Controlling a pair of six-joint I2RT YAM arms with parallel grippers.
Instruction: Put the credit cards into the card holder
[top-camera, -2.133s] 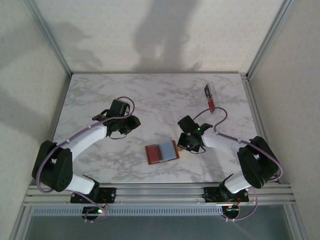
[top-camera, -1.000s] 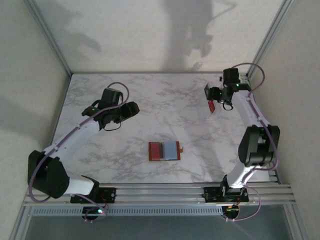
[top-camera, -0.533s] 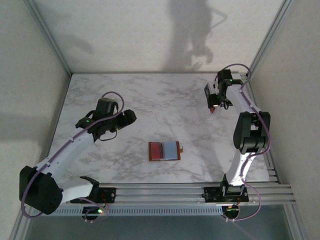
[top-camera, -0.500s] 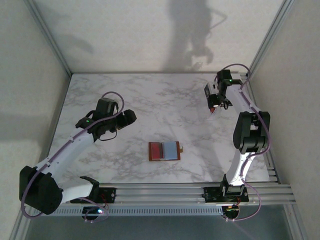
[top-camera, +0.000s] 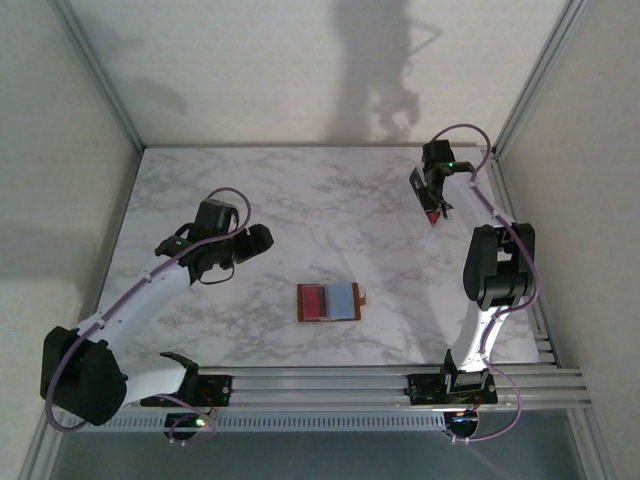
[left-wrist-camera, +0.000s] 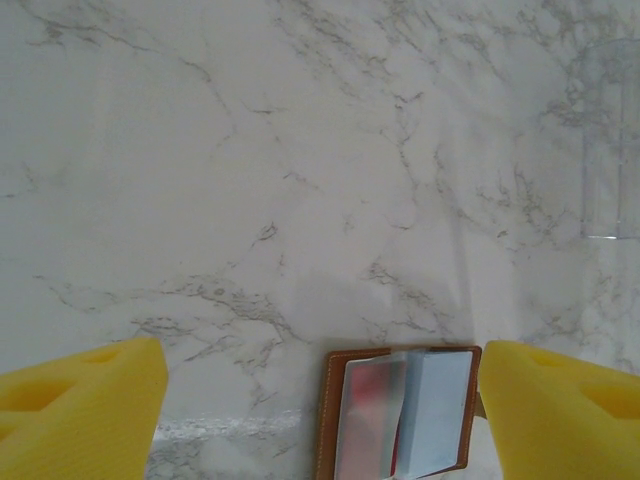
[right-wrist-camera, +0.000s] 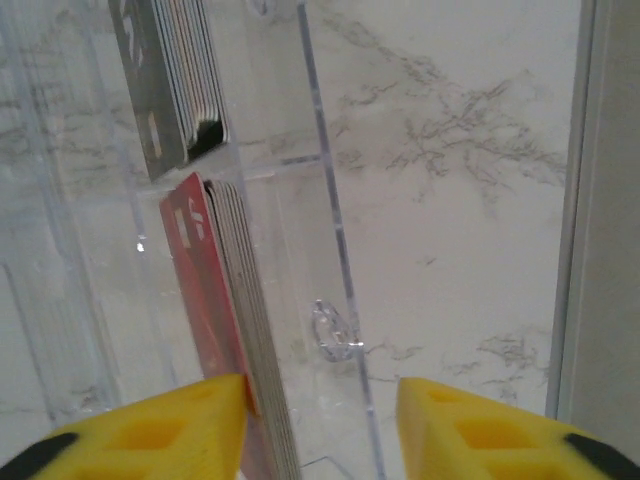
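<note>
The card holder (top-camera: 328, 302) lies open in the middle of the table, tan-brown, with a red card (top-camera: 315, 301) and a pale blue one (top-camera: 343, 299) in it. The left wrist view has the card holder (left-wrist-camera: 332, 410) low between the yellow pads, well beneath them. My left gripper (top-camera: 255, 240) hovers open up and left of it. At the back right my right gripper (top-camera: 434, 200) reaches into the clear tray. There its open jaws straddle a stack of credit cards (right-wrist-camera: 205, 300) with a red face. The left pad (right-wrist-camera: 150, 435) touches the red face and the right pad (right-wrist-camera: 490, 430) stands apart.
The clear plastic tray (top-camera: 416, 180) stands at the back right by the metal frame post (right-wrist-camera: 605, 200). Its thin wall (right-wrist-camera: 335, 250) runs between my right fingers. A second, grey stack of cards (right-wrist-camera: 170, 80) stands behind the red one. The tray's corner (left-wrist-camera: 610, 140) is at the left wrist view's upper right.
The right arm swung from beside the card holder to the tray, rising and opening its jaws wider. The left arm drew back slightly toward the left.
</note>
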